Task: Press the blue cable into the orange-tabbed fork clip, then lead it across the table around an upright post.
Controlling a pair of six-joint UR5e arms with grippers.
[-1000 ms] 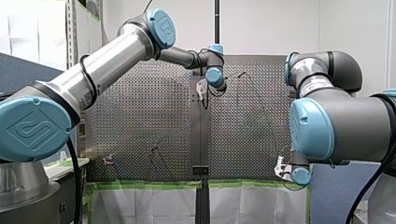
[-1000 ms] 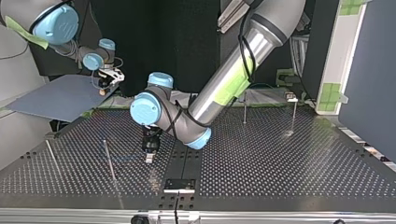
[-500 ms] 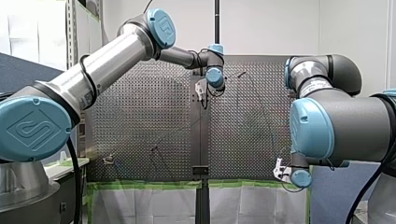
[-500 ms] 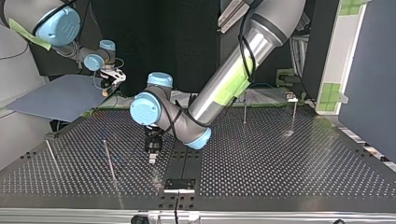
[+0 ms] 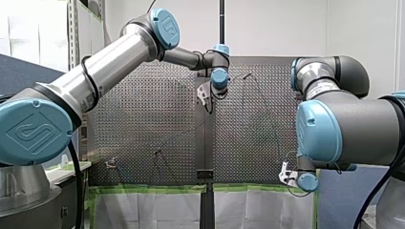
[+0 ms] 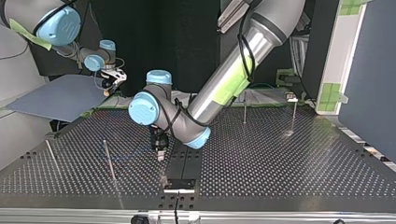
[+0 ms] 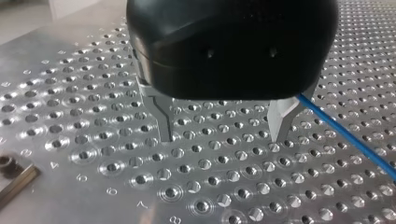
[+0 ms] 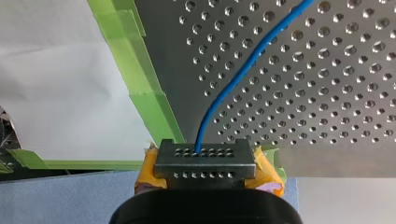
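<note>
Right pincer (image 8: 205, 155) tight on blue cable (image 8: 225, 91)

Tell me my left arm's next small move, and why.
Probably slide my left gripper sideways toward the blue cable until it lies between the fingers. The left wrist view shows that gripper open with nothing between its fingers and the cable running just outside one finger; my right gripper is shut on the cable.

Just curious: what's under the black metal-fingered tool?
Bare perforated table under the left tool, between its open fingers. A blue cable passes beside one finger; the tool's body hides the rest.
</note>
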